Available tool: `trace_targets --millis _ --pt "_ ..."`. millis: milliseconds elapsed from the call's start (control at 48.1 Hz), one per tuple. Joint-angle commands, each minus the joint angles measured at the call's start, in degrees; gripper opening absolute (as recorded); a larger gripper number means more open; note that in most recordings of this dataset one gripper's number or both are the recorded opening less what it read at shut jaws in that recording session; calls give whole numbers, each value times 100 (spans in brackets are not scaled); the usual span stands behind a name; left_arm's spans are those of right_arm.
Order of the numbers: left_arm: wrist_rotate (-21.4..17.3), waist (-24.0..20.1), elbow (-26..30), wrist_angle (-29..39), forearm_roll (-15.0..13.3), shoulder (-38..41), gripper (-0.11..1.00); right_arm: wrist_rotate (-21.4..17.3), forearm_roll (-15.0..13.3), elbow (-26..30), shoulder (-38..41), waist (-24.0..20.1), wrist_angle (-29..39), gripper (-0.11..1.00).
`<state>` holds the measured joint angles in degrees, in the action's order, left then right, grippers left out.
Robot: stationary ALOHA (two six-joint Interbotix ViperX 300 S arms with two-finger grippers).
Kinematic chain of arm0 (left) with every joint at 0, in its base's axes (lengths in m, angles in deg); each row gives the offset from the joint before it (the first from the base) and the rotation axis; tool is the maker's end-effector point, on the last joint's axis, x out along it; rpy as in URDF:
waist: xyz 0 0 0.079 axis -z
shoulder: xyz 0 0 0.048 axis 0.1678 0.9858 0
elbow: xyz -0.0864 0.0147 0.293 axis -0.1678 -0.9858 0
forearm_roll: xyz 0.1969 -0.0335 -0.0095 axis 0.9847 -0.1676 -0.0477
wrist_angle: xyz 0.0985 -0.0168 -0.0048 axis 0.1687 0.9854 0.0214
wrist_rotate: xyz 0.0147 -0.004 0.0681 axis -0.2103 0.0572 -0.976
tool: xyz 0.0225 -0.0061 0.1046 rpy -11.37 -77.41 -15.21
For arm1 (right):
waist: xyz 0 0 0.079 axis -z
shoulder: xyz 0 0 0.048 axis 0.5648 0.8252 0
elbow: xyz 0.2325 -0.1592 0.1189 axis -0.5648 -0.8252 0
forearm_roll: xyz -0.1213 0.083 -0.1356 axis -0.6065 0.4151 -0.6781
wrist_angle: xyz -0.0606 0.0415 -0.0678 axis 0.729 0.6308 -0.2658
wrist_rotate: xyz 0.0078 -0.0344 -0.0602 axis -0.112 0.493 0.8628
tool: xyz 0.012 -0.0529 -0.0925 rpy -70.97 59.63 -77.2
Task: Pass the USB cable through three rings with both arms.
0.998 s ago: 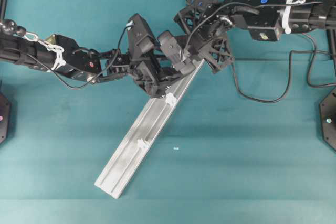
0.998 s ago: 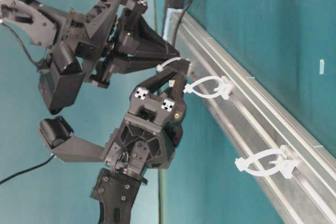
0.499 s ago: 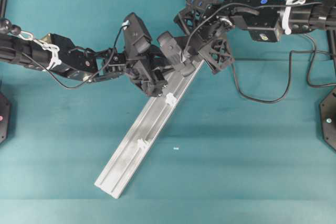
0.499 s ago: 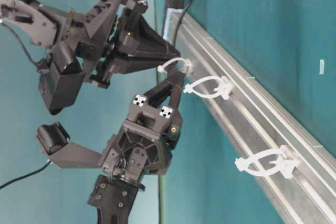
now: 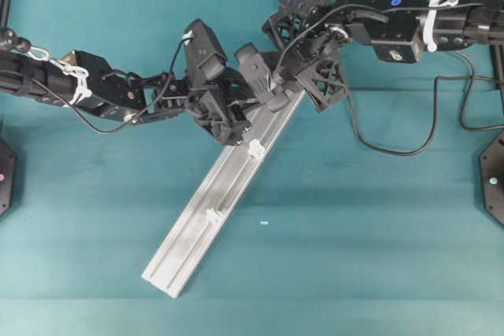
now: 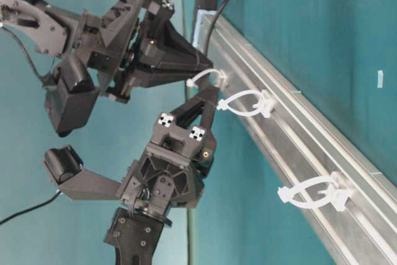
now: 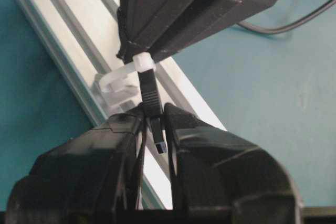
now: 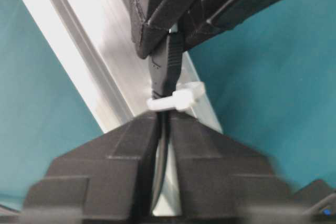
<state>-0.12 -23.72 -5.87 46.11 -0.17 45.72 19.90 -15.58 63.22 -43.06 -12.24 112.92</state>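
Teal bench (image 5: 378,226) carries the silver aluminium rail (image 5: 206,212) lying diagonally, its low end toward the bench's near-left corner, its high end under both arms. Left arm (image 5: 87,88) reaches in level from the left edge, right arm (image 5: 409,25) from the far-right; the two grippers meet nose to nose over the rail's upper end. Step in hand, as I judge it: handover of the USB plug (image 7: 151,98) through the first ring (image 7: 143,65), uppermost of three. Left gripper (image 7: 155,116) has its fingers narrow, pinching the plug just past that ring. Right gripper (image 8: 163,121) sits behind the ring with a slim gap around the cord (image 8: 164,150); grip or release, cannot tell. Second ring (image 6: 245,103) and third ring (image 6: 313,195) hold no cable. Next move calls for the right to stand clear, then the left to draw the plug down-rail toward the second ring.
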Motion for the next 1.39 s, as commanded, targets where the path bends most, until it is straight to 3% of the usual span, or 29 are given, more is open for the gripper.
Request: trace_targets --millis 0,125,208,354,603,978,1227,1373 --pt "26 44 26 -18 18 -132 12 -237 26 18 -35 -62 0 45" --pt "62 79 -35 -9 18 -141 10 -703 26 -53 -79 -88 -105 76" --pt "79 114 -88 -9 18 -158 10 -993 -9 -123 -132 -79 -193 85" --pt "176 176 -167 9 18 -211 10 -1274 -18 -246 -343 -53 -378 83" --pt "272 378 -396 35 18 -483 10 -1441 -18 -431 -642 -79 -598 83" --pt "299 413 -554 97 18 -765 10 -1485 -53 -545 -562 -589 -1371 80" --pt "299 413 -527 220 18 -765 10 -1485 -378 -633 -308 -580 -1494 63" --pt "299 422 -527 220 18 -765 10 -1494 -598 -633 -281 -554 -1503 39"
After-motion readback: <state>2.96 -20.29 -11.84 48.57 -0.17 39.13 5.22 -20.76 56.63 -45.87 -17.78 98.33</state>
